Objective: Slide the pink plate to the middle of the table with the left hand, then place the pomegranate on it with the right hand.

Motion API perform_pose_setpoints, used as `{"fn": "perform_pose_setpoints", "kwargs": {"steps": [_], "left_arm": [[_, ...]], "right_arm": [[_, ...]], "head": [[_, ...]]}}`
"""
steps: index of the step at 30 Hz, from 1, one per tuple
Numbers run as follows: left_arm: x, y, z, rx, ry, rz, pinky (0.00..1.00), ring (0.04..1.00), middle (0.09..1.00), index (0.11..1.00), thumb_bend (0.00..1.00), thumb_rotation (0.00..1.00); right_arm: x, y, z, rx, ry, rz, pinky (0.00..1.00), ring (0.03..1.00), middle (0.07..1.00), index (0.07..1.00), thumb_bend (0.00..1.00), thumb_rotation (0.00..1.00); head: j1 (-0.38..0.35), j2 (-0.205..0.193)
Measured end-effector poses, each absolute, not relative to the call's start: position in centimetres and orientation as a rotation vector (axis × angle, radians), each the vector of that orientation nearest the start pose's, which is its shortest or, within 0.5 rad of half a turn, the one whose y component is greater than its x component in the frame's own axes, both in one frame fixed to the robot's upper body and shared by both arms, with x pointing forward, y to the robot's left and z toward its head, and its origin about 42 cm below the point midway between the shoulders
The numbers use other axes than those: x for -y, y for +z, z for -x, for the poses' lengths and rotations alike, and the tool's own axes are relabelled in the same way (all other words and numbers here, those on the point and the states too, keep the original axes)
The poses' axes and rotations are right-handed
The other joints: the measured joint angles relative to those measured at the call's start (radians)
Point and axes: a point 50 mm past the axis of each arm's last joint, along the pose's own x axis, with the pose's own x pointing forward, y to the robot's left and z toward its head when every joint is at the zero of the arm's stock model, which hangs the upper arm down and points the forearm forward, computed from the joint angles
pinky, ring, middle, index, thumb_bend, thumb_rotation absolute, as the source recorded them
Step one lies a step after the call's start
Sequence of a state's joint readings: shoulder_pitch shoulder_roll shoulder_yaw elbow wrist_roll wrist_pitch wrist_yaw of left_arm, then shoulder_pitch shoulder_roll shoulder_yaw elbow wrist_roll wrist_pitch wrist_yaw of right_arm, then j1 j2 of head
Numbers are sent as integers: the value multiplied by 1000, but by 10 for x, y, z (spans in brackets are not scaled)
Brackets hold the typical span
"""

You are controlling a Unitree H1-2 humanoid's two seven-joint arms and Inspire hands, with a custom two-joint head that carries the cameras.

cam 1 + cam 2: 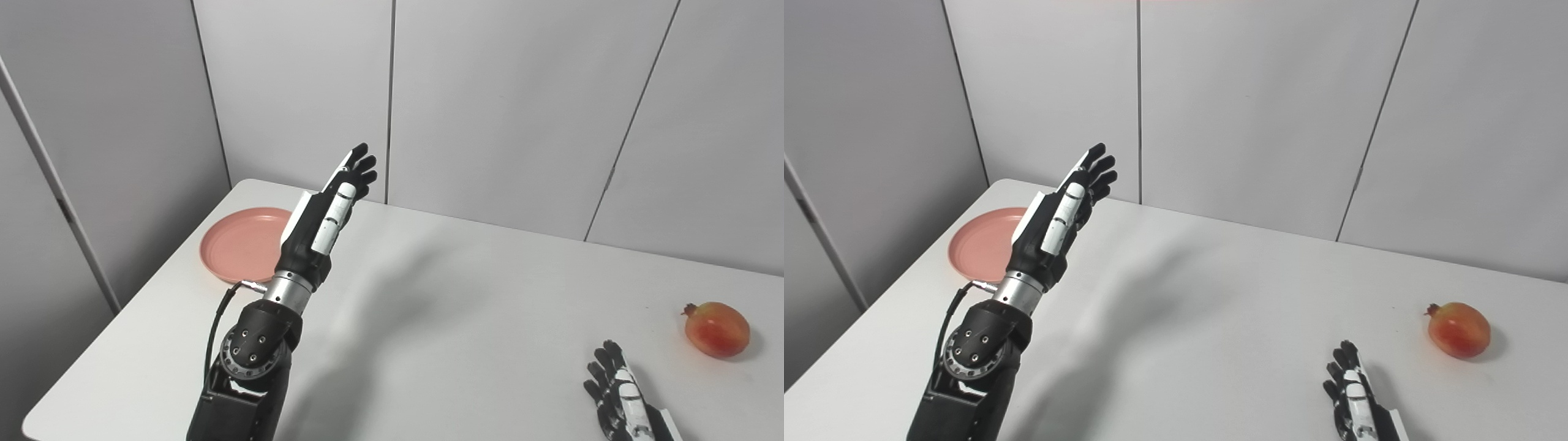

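The pink plate (242, 244) lies flat near the table's far left corner, its right edge hidden behind my left hand. My left hand (327, 211) is raised above the table just right of the plate, open, fingers stretched toward the wall, holding nothing. The pomegranate (716, 328), red and orange with a small crown at its left, rests on the table at the right. My right hand (618, 392) lies low at the front right, open, fingers spread, a short way to the front left of the fruit and apart from it.
The white table (441, 318) stretches between plate and fruit; its left edge runs close by the plate. Grey wall panels (490, 104) stand right behind the far edge. My left forearm (251, 361) rises from the front left.
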State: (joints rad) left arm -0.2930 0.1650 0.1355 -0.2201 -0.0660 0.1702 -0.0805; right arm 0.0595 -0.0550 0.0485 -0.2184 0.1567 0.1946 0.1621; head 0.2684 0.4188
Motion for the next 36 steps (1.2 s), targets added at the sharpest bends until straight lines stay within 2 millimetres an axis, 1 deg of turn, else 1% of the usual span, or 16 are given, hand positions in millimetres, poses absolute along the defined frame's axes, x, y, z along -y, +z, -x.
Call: {"fn": "perform_pose_setpoints", "kwargs": {"steps": [4,7,9,12,15,18,20,22,28,33,36], "left_arm": [[-278,251,-358,361,3,-88,947,931,948,944,422,1000],[-293,256,-363,368,14,-123,961,941,957,954,466,1000],[-304,260,-363,372,22,-142,954,930,941,945,457,1000],[-315,268,-364,389,45,-144,958,910,927,942,439,1000],[-323,272,-362,386,66,-150,957,940,950,952,443,1000],[-334,275,-361,388,84,-141,942,930,944,945,426,1000],[-344,278,-362,390,110,-143,949,938,950,949,404,1000],[-352,280,-361,386,133,-148,965,945,950,946,405,1000],[-369,283,-360,361,158,-136,929,924,932,923,404,1000],[-385,282,-363,343,183,-123,941,930,930,918,430,1000],[-391,282,-364,335,193,-111,934,926,928,915,428,1000]], "right_arm": [[206,127,-262,-30,224,-104,1000,1000,1000,1000,22,1000],[206,127,-262,-30,225,-105,1000,1000,1000,1000,27,1000],[206,127,-262,-30,224,-105,1000,1000,1000,1000,26,1000],[206,127,-262,-30,223,-103,1000,1000,1000,1000,25,1000],[206,127,-262,-30,222,-104,1000,1000,1000,1000,24,1000],[206,127,-261,-29,222,-106,1000,1000,1000,1000,27,1000],[207,127,-261,-29,222,-106,1000,1000,1000,1000,28,1000],[207,128,-261,-28,222,-111,1000,1000,1000,1000,38,1000],[207,130,-260,-21,223,-123,1000,1000,1000,1000,51,1000],[209,132,-260,-12,223,-117,1000,1000,1000,1000,49,1000],[208,134,-259,-4,224,-118,1000,1000,1000,1000,49,1000]], "head": [[3,2],[8,0],[8,0],[11,2],[12,3],[12,3],[15,5],[18,3],[25,5],[28,6],[31,9]]}}
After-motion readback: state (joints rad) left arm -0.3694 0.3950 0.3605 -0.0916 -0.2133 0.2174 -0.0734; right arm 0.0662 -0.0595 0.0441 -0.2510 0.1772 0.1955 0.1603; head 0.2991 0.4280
